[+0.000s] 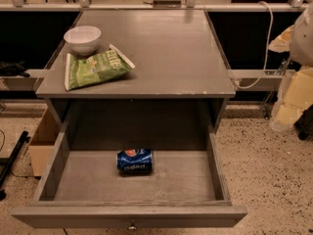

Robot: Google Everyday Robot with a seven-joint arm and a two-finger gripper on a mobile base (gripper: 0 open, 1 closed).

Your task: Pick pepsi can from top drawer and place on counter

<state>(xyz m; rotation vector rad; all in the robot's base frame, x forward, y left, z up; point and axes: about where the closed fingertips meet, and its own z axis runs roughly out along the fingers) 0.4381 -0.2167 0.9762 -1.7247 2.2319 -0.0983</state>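
Note:
The pepsi can (134, 161) lies on its side on the flat bottom of the top drawer (93, 180), near the middle and toward the back. The drawer is pulled fully open below the counter (166, 48). My gripper (286, 114) shows as a pale shape at the right edge of the camera view. It hangs over the floor, well to the right of the drawer and apart from the can. It holds nothing that I can see.
A white bowl (82, 38) and a green chip bag (95, 68) sit on the counter's left side. A white cable (266, 48) hangs at the right. A cardboard box (43, 141) stands on the speckled floor left of the drawer.

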